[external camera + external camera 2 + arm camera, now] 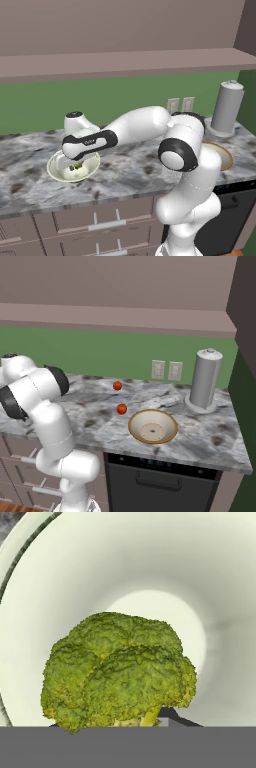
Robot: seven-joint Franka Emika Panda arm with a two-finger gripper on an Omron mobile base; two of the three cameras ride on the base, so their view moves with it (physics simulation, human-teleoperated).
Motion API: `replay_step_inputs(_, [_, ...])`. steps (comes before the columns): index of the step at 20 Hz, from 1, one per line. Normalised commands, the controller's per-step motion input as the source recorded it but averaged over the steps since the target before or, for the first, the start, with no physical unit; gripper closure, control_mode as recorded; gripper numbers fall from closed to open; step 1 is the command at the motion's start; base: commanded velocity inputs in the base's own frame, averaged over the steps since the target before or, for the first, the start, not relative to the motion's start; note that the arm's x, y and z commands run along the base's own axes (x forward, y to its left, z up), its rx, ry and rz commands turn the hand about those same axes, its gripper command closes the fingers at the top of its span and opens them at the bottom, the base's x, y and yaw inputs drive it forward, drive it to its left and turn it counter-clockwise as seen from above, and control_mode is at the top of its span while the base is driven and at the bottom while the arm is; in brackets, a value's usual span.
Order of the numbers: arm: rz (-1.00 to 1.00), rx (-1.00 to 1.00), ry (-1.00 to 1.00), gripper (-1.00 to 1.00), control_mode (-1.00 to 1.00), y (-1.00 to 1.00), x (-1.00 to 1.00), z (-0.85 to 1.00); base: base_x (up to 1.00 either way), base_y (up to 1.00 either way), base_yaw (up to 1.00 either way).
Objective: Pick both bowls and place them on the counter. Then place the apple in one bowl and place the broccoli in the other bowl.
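On marbled counter (130, 172), white bowl (73, 167): claw (75, 165) inside, clamped on broccoli (118, 670); fingertips mostly hidden behind floret.

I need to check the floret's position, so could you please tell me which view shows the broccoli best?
The hand view: the broccoli looms large over the cream-white bowl. In the left base view it is a speck under the gripper.

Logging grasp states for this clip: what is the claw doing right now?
Claw: inside the cream-white bowl, apparently shut on the broccoli.
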Motion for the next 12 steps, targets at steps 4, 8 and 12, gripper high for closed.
replay_step_inputs(4, [0.0,-0.01,0.0,1.0,-1.0,0.0,0.22,-0.33,0.0,0.0,0.0])
replay_step_inputs(8, [0.0,0.0,0.0,1.0,-1.0,0.0,0.17,-0.37,0.0,0.0,0.0])
replay_step_inputs(12, [0.0,0.0,0.01,1.0,-1.0,0.0,0.03,-0.31,0.0,0.0,0.0])
